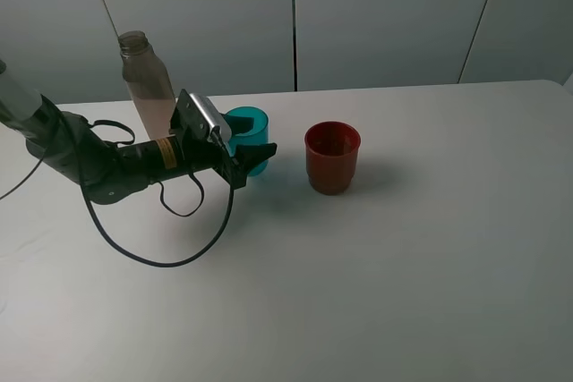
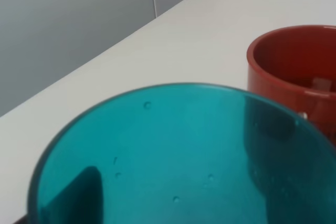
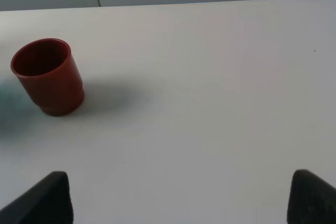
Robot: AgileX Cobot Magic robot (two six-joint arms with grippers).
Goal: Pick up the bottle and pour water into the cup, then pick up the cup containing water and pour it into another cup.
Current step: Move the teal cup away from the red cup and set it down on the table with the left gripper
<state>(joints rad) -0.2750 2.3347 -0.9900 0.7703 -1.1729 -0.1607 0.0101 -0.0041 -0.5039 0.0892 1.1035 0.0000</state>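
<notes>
Exterior high view: left gripper point(image 1: 249, 155) pinches the teal cup point(image 1: 248, 130), upright, fingers either side. Red cup point(image 1: 332, 157) stands near the teal cup, on the side away from the left arm; the teal cup is about to be let go. Bottle point(image 1: 148, 83) stands behind the left arm on the bench point(image 1: 430, 257). Right gripper point(image 3: 178, 195) is spread, empty, farther from the teal cup.
</notes>
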